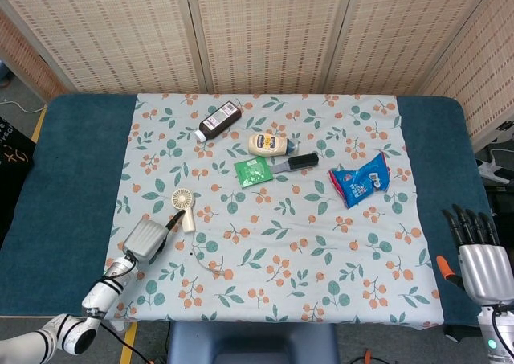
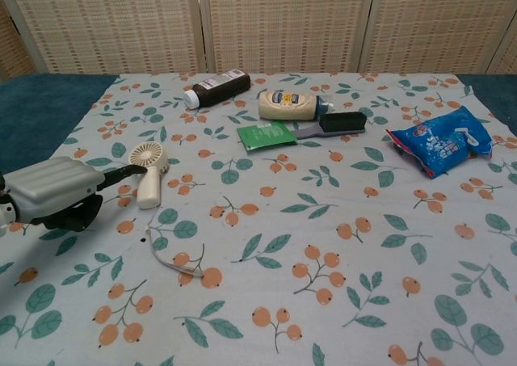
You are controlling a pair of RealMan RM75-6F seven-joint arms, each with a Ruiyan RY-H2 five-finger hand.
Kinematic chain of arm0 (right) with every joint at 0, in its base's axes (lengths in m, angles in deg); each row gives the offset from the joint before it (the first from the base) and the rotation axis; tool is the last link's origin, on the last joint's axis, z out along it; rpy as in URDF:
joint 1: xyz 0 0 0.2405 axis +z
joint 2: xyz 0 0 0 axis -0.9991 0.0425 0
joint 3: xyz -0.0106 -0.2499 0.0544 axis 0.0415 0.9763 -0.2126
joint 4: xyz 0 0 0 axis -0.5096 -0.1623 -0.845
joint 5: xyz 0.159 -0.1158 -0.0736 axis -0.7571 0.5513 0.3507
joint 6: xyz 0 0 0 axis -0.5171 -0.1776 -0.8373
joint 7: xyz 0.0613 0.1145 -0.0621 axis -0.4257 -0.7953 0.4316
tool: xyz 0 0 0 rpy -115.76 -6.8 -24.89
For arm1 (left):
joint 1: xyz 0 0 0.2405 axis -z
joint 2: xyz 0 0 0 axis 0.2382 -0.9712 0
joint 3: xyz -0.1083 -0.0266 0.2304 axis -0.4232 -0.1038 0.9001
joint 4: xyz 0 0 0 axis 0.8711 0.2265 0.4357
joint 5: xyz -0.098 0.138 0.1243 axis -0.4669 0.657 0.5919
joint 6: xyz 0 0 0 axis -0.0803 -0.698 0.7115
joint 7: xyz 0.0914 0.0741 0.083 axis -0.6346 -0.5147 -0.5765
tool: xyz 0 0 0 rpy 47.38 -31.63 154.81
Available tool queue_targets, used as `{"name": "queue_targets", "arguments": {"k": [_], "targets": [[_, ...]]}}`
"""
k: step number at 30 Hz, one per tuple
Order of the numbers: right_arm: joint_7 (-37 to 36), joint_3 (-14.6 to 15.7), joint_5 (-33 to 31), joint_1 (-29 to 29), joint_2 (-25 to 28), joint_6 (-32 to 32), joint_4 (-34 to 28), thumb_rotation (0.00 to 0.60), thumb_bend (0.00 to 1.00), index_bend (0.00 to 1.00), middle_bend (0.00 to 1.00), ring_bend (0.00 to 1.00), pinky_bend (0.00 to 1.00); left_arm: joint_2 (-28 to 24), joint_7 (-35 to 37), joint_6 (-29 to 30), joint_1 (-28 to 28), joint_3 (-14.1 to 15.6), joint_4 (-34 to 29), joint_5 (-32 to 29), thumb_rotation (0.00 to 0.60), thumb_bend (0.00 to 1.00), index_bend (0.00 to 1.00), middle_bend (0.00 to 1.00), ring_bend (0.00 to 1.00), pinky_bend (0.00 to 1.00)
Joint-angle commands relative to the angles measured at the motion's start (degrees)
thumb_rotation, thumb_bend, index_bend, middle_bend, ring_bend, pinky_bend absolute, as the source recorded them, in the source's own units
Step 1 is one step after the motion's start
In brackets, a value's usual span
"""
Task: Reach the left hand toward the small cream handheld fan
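The small cream handheld fan lies flat on the floral cloth at the left, its round head pointing away and its handle toward me; the chest view shows the fan too. My left hand lies low just left of it, and in the chest view the left hand stretches a dark finger out to the fan's edge. Its other fingers curl under the palm and hold nothing. My right hand waits at the lower right off the cloth, fingers straight and apart, empty.
A thin white cord lies just before the fan. Farther back are a dark bottle, a cream squeeze bottle, a green packet and a black brush. A blue snack bag lies at the right.
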Motion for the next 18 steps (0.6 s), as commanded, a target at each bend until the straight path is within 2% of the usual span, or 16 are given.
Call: {"name": "queue_targets", "arguments": {"k": [1, 4, 7, 9, 11, 12, 13, 14, 15, 18], "targets": [[0.1, 0.1, 0.3, -0.1, 0.1, 0.3, -0.2, 0.600, 0.21, 0.00, 0.00, 0.00, 0.00, -1.0, 2.3, 5.2, -1.0, -0.1, -1.8, 2.7, 0.600, 0.94, 0.00, 0.96, 0.89, 1.00], [0.1, 0.3, 0.8, -0.3, 0.3, 0.6, -0.6, 0.600, 0.21, 0.00, 0.00, 0.00, 0.00, -2.9, 5.4, 13.3, -3.1, 0.0, -4.0, 6.8, 0.600, 0.86, 0.00, 0.91, 0.85, 1.00], [-0.1, 0.6, 1.5, -0.5, 0.5, 1.0, -0.9, 0.600, 0.21, 0.00, 0.00, 0.00, 0.00, -7.1, 6.4, 20.3, -6.5, 0.6, -9.1, 8.7, 0.600, 0.72, 0.00, 0.78, 0.76, 0.98], [-0.2, 0.9, 2.2, -0.7, 0.8, 1.4, -1.3, 0.600, 0.22, 0.00, 0.00, 0.00, 0.00, -10.9, 7.0, 24.8, -9.4, 1.8, -13.8, 9.8, 0.600, 0.65, 0.00, 0.69, 0.68, 0.92], [-0.2, 1.3, 2.9, -1.0, 1.1, 1.7, -1.8, 0.600, 0.21, 0.00, 0.00, 0.00, 0.00, -15.5, 7.7, 28.8, -13.1, 3.8, -18.9, 10.1, 0.600, 0.56, 0.00, 0.52, 0.50, 0.75], [-0.3, 1.4, 3.3, -1.1, 1.2, 1.8, -2.1, 0.600, 0.21, 0.00, 0.00, 0.00, 0.00, -17.7, 7.8, 30.0, -15.0, 4.9, -21.3, 9.4, 0.600, 0.51, 0.00, 0.35, 0.32, 0.57], [-0.3, 1.5, 3.7, -1.2, 1.3, 2.1, -2.4, 0.600, 0.21, 0.00, 0.00, 0.00, 0.00, -19.9, 7.4, 31.1, -16.9, 5.9, -23.8, 8.4, 0.600, 0.48, 0.00, 0.23, 0.21, 0.44], [-0.3, 1.7, 4.1, -1.3, 1.5, 2.4, -2.6, 0.600, 0.21, 0.00, 0.00, 0.00, 0.00, -22.6, 6.8, 32.9, -19.3, 6.8, -26.5, 7.1, 0.600, 0.43, 0.00, 0.09, 0.08, 0.27], [-0.2, 1.8, 4.3, -1.4, 1.5, 2.5, -2.8, 0.600, 0.21, 0.00, 0.00, 0.00, 0.00, -24.0, 7.4, 34.8, -21.1, 7.2, -28.0, 6.3, 0.600, 0.41, 0.00, 0.01, 0.01, 0.16], [0.3, 2.0, 4.7, -1.6, 1.7, 2.6, -3.5, 0.600, 0.21, 0.00, 0.00, 0.00, 0.00, -26.8, 10.7, 37.9, -25.2, 7.6, -29.0, 3.3, 0.591, 0.37, 0.00, 0.00, 0.00, 0.07]]}}
